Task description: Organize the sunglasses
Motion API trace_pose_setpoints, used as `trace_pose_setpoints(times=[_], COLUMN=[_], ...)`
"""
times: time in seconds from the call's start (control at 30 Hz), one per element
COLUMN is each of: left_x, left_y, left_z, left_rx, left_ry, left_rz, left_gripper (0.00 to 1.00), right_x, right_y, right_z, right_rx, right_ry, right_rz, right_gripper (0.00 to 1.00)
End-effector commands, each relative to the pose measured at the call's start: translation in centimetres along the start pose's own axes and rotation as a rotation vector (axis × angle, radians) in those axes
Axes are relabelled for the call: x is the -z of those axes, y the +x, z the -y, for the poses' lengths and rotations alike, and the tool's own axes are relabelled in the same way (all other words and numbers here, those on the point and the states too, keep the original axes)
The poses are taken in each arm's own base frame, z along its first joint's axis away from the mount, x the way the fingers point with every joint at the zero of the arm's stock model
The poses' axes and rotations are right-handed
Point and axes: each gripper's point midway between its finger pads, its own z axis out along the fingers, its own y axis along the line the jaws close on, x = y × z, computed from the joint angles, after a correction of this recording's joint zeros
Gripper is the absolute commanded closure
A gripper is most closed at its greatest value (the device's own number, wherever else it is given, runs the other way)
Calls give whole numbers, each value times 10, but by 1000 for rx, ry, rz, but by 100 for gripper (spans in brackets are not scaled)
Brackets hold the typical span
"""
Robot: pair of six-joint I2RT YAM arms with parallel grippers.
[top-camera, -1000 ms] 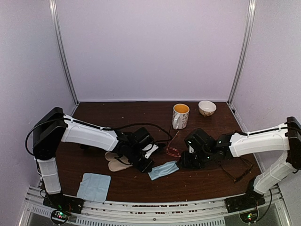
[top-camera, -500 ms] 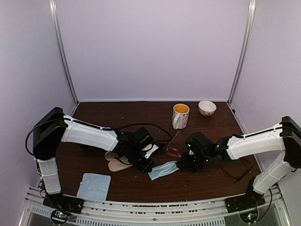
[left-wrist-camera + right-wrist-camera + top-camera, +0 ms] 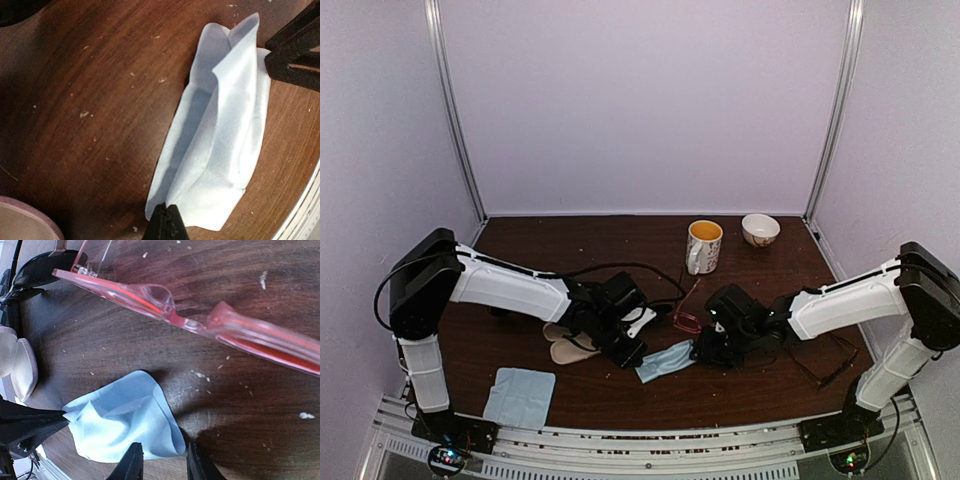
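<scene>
Near the middle of the dark wooden tabletop [image 3: 600,240], toward its front edge, the left fingers [image 3: 160,227] pinch shut on one corner of a crumpled light-blue fabric cloth [image 3: 667,361]. The right fingers [image 3: 131,465] stand apart astride its opposite corner. The translucent pink-red plastic-framed sunglasses [image 3: 200,322] lie just beyond, untouched. The step appears to be spreading the cloth: the right should close low on fabric alone, then draw outward gently.

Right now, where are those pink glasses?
In the top view, the pink glasses sit just right of centre, between the mug and the crumpled blue cloth.
</scene>
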Motion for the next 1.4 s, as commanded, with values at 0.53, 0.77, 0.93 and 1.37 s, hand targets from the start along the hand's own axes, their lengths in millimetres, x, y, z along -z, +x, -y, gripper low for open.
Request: trace_pose_setpoints(times=[0.53,0.77,0.93,1.37], left_x=[6,7,12,50], left_y=[-3,-5,-6,-9], left_z=[-1,-2,-5,11], left_rx=[3,8,11,-150], left_ry=[4,-6,-31,-84], left_rz=[41,45,47,127], left_gripper=[100,100,98,61], right_x=[-3,2,3,2], right_y=[11,17,18,17], right_z=[15,23,24,20], right_rx=[14,16,17,21], right_ry=[33,31,23,3], right_rz=[-37,-45,-42,-40], right_gripper=[100,100,100,100])
